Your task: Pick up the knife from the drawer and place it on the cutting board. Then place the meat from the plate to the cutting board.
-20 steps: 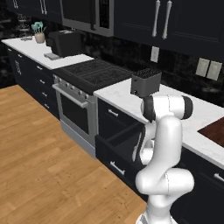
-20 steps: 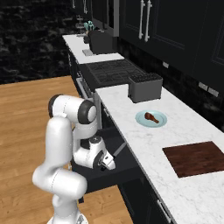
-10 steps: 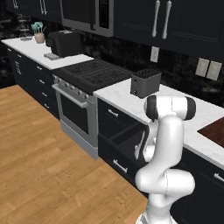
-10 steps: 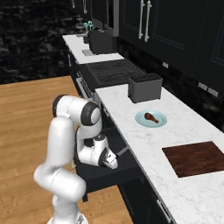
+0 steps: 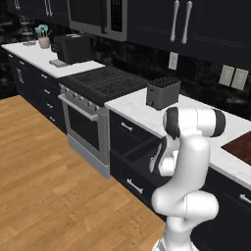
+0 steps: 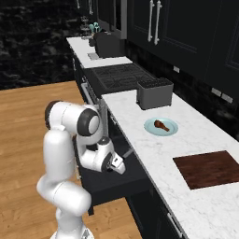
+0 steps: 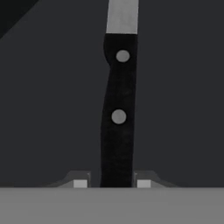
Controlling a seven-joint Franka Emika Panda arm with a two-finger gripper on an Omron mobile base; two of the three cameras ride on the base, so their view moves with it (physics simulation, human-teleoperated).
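Knife (image 7: 118,113) with black two-rivet handle, steel blade, between spread gripper (image 7: 108,183) fingertips

1 knife (image 7: 118,109), 1 plate (image 6: 160,126), 1 meat (image 6: 161,124), 1 cutting board (image 6: 209,168).

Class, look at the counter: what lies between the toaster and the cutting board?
In the right base view, the plate with the meat lies between toaster and cutting board.
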